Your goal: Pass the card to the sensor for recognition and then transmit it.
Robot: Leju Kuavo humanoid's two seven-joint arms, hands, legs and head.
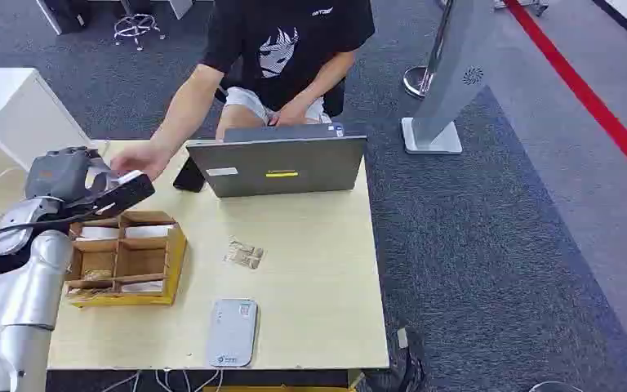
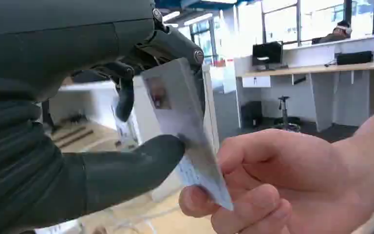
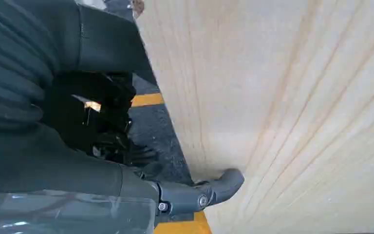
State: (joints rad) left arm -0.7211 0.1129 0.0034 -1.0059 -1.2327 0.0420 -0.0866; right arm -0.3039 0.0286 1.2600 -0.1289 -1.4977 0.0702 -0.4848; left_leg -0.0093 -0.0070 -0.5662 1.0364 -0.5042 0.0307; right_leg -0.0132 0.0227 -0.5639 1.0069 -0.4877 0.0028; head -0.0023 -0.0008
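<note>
On the desk (image 1: 318, 269): one laptop (image 1: 277, 166), one cardboard divider box (image 1: 126, 257), one grey sensor pad (image 1: 232, 331), one clear packet (image 1: 244, 254). One card (image 2: 185, 126).

Even indoor light; bright window glare; close card (image 2: 185, 131) blurred

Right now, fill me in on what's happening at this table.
The robot's left hand pinches a card and holds it out over the far left of the table. A seated person's hand has taken hold of the card's other end, so both grip it. The grey card reader lies at the table's near edge.
</note>
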